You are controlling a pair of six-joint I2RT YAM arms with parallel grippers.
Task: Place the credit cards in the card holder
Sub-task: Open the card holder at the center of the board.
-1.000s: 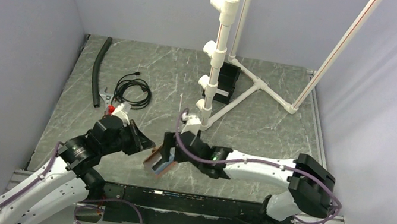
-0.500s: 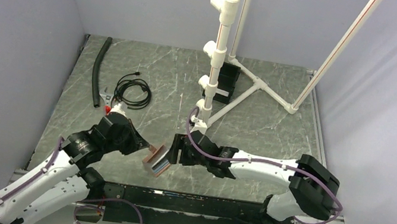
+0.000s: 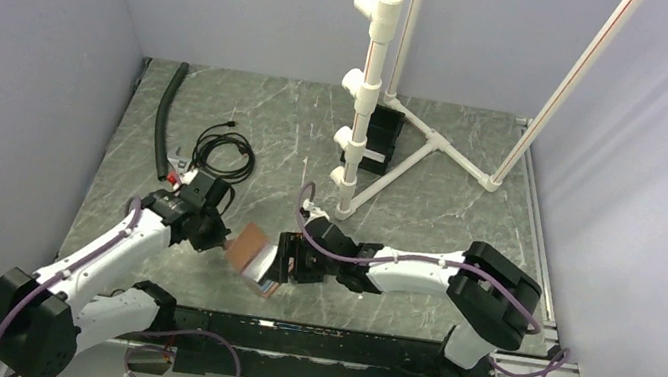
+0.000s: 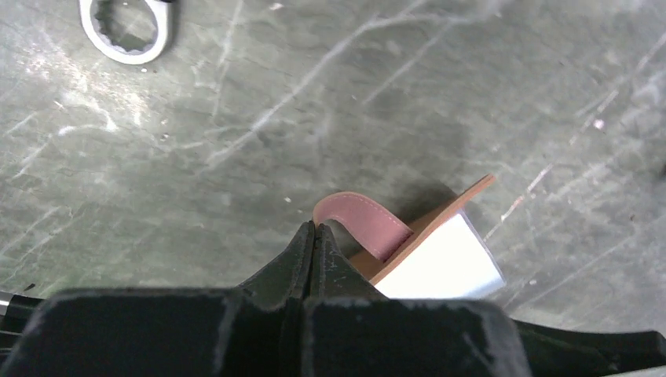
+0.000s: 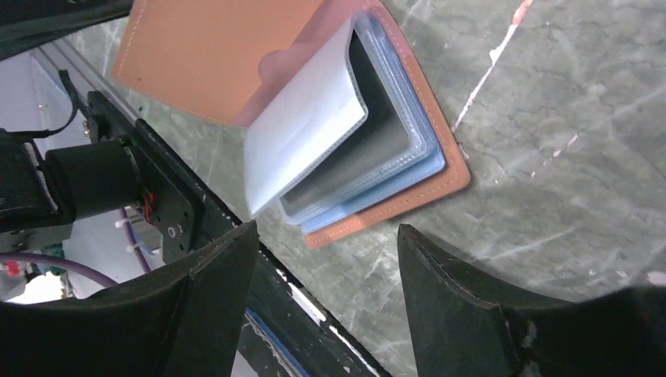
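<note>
Since the card holder (image 5: 196, 55) looks light, floppy and slick-sleeved, its tab (image 4: 369, 224), pinched in the left hand (image 4: 314, 226), seems the surest hold, while the right hand (image 5: 326, 232) stands with fingers apart.

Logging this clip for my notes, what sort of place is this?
Probably a robot test cell: plain grey walls, a white PVC pipe frame, and a left arm and right arm on a rail.

Tan-brown card holder (image 5: 212, 55), light blue card (image 5: 393, 184), grey veined table (image 5: 550, 118)
</note>
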